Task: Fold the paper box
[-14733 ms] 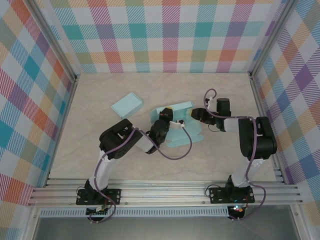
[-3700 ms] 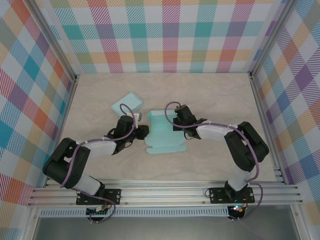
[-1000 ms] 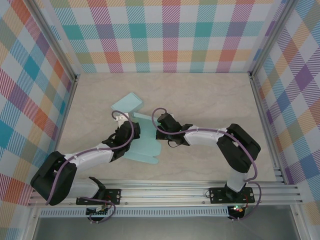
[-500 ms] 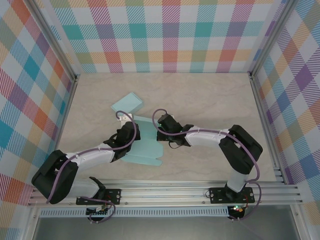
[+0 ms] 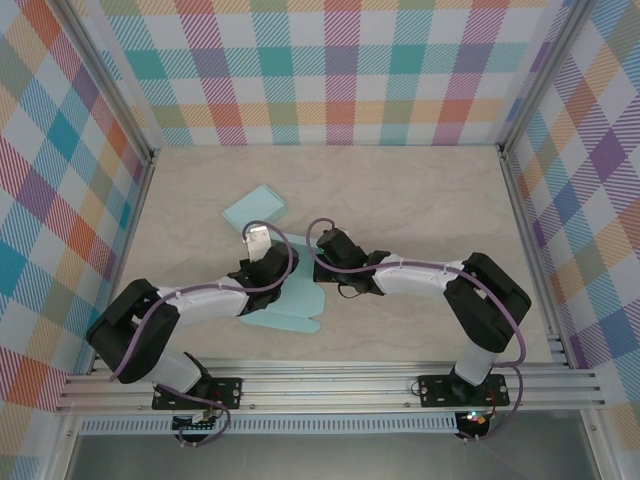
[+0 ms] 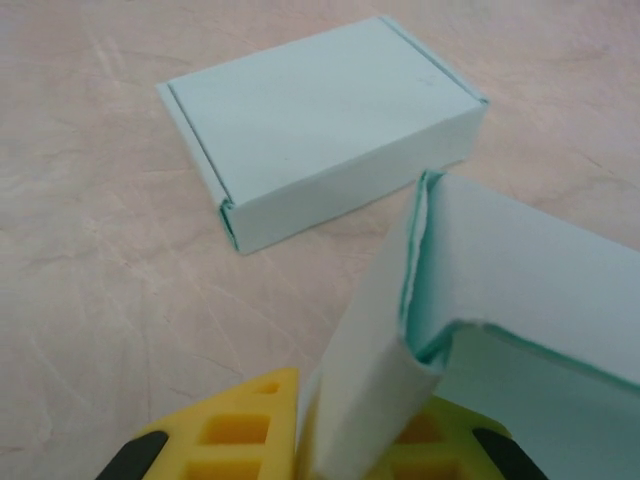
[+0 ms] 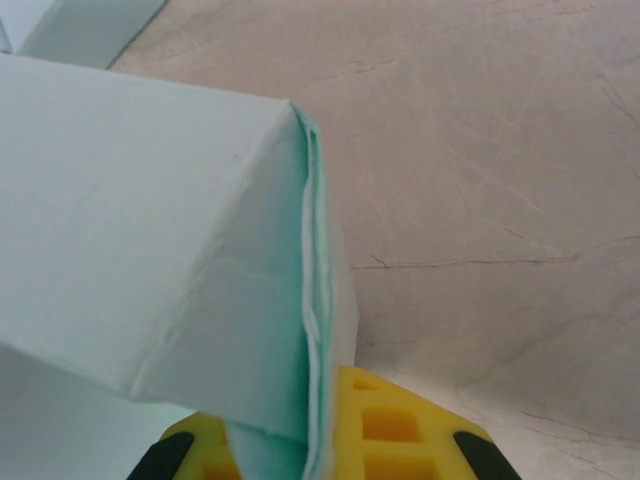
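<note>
Cardstock, thin and pale teal, is what I am working with here. The paper box [image 5: 290, 300] lies half-formed near the middle of the worktop [image 5: 430, 200], between my two arms. One long panel lies flat toward the near edge and the walls stand up on the far side. A finished box [image 5: 254, 208] sits closed just beyond it to the left, with a gap between the two.

The left fingers [image 6: 245, 425] are closed on an upright wall near a corner, and the left wrist view shows the sheet running down between the yellow pads. The right fingers [image 7: 395, 430] are pinched shut on a doubled wall edge on the opposite side, where I can see two layers lying face to face.

I judge the box to weigh almost nothing, so on this smooth marbled surface it will skate away from any push that the other arm does not brace. I expect the panels to be stiff only along the scored creases. Mid-panel they will probably bow, and a hard pinch there could leave a dent or a stray fold.

The best holds look to be low on a wall, close to a corner or crease, and preferably where the card is doubled. The card looks smooth, so I would rely on the soft pads rather than on squeezing harder.
</note>
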Action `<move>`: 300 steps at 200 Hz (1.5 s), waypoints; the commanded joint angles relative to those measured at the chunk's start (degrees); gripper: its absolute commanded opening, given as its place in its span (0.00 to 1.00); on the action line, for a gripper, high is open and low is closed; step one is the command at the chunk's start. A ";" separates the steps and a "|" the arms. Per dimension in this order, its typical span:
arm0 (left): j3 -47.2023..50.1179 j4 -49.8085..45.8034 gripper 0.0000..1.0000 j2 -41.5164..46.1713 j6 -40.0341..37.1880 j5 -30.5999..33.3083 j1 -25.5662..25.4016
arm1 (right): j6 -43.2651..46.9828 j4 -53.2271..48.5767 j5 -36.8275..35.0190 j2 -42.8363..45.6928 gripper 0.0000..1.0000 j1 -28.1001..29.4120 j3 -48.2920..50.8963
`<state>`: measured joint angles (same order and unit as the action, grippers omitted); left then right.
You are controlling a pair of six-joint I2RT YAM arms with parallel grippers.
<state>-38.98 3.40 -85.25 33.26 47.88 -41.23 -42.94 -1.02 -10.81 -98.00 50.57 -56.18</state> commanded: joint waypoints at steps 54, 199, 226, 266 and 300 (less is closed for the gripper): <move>-8.67 -12.55 0.17 -3.28 13.97 8.03 1.95 | -3.80 -4.85 -0.09 -0.17 0.00 0.15 -1.23; -6.64 -11.28 0.98 11.23 3.11 -36.57 1.68 | 14.96 -40.68 8.68 -3.54 0.00 -13.63 -17.21; -7.60 -15.30 1.00 15.37 2.96 -36.80 1.77 | 21.31 -50.55 10.88 -7.42 0.00 -16.14 -23.01; -8.20 -17.20 1.00 19.69 2.16 -37.94 2.77 | 25.95 -57.99 10.23 -13.39 0.02 -18.11 -28.93; -7.47 -17.61 1.00 21.90 1.90 -37.60 3.91 | 26.41 -57.77 8.28 -18.12 0.07 -19.00 -33.95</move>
<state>-45.71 -12.56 -65.36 36.14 10.92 -38.65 -18.96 -55.27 -1.02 -112.33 32.10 -87.07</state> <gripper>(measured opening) 0.998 0.070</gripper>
